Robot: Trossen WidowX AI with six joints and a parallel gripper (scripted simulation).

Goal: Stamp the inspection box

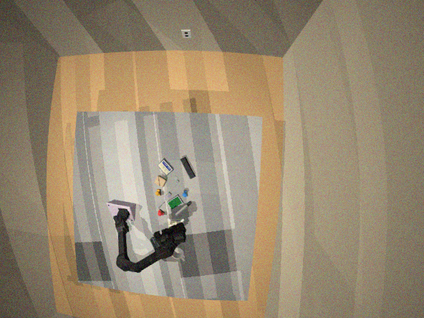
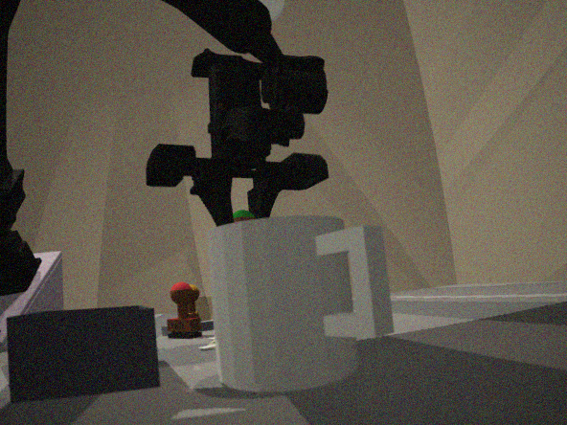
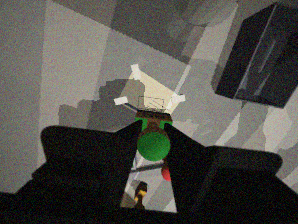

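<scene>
My gripper [image 2: 243, 217] [image 3: 153, 125] is shut on the green-knobbed stamp [image 2: 243, 214] [image 3: 153, 146], its brown head pointing down, its underside hidden. In the exterior view the mug hides the stamp's lower part. The cream card [image 1: 173, 223] [image 3: 150, 86], with white tape at its corners, lies below and just beyond the stamp head in the wrist view. A thin outlined box [image 3: 139, 103] shows on it, with faint dark lines inside; whether they are a print I cannot tell. The stamp appears raised above the card. The green ink pad [image 1: 175, 202] lies open beyond the card.
A grey mug [image 1: 177, 254] [image 2: 283, 301] and a dark box [image 2: 81, 354] [image 3: 255, 55] stand near the gripper. Red [image 1: 160, 213] [image 2: 182, 301], yellow [image 1: 158, 192] and blue [image 1: 185, 193] stamps surround the green pad. A marker [image 1: 183, 208], blue pad [image 1: 165, 167] and black bar [image 1: 188, 167] lie beyond.
</scene>
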